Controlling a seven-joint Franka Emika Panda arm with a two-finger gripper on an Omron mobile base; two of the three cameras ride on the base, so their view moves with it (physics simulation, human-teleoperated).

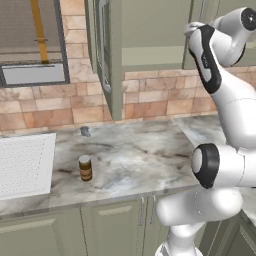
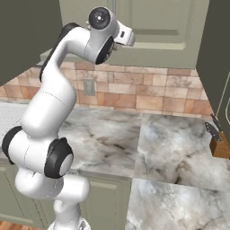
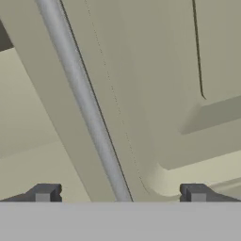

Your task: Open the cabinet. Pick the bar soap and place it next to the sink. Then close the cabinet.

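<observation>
The sage-green cabinet (image 1: 150, 30) hangs on the brick wall, and its left door (image 1: 107, 60) stands swung out, edge-on to the left base view. My arm is raised to the cabinet's right door (image 2: 157, 27). In the hand view my gripper (image 3: 120, 193) is open, and the door's long silver bar handle (image 3: 84, 103) runs slantwise between the two dark fingertips (image 3: 44, 193), close in front of them. The raised-panel door face lies right behind the handle. The white gridded sink (image 1: 25, 165) sits at the counter's left end. The bar soap is out of view.
A brown jar with a whitish-grey lid (image 1: 85, 167) stands on the marble counter (image 1: 140, 155) near the sink. A small grey object (image 1: 85, 131) sits by the wall. A knife block (image 2: 220, 143) stands at the counter's far right. Lower green cabinets (image 1: 110, 225) run beneath.
</observation>
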